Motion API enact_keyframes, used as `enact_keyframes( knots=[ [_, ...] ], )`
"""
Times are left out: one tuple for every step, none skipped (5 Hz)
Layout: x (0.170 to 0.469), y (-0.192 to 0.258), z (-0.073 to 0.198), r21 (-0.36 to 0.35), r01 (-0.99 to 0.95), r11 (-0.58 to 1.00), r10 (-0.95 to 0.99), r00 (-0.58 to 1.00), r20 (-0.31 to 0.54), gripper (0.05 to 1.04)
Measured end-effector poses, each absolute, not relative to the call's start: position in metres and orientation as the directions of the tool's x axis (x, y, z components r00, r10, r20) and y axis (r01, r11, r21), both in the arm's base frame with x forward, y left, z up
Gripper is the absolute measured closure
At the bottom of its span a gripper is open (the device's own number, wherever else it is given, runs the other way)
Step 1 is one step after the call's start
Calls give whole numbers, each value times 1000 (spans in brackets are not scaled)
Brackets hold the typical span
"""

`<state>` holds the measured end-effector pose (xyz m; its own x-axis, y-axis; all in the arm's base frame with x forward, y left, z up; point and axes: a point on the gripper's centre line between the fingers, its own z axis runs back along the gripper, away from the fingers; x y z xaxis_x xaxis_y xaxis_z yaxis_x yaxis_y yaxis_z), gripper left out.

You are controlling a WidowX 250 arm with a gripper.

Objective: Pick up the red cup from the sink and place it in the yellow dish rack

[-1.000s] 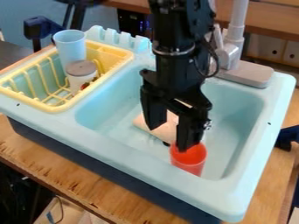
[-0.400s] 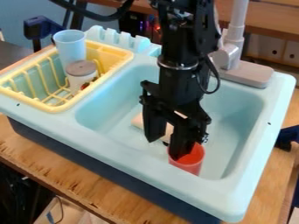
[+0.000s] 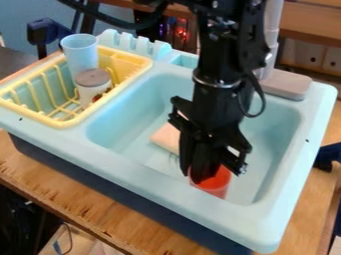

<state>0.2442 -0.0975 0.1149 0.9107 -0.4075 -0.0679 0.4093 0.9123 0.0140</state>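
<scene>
The black gripper (image 3: 194, 174) hangs down into the front part of the light blue sink (image 3: 279, 124). Its two fingers are close together at the left side of a red cup (image 3: 214, 185), pinching the cup's wall near the rim. The cup is upright with its mouth upward, and the fingers cover part of its rim. Behind and left of the gripper, a beige block-like object (image 3: 166, 137) lies on the sink floor, partly hidden by the arm.
A yellow dish rack (image 3: 72, 117) at the left holds a light blue cup (image 3: 81, 54) and a white container with a grey-brown lid (image 3: 92, 77). Behind the basin stands a grey faucet base (image 3: 287, 83). The sink's raised rim (image 3: 166, 187) surrounds the basin.
The gripper's fingers have come together at the red cup, after standing apart. The arm's upper part has swung right and the gripper is lower. The cup has shifted slightly left.
</scene>
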Motion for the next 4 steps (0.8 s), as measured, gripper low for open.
enact_keyframes(
  knots=[
    [242,-100,137,13,427,904,-427,904,-16,982],
    [240,-99,170,-17,428,904,-426,903,50,987],
    [256,-72,212,-58,358,932,-349,928,130,987],
    [273,-30,248,-62,283,957,-265,943,201,987]
  ],
)
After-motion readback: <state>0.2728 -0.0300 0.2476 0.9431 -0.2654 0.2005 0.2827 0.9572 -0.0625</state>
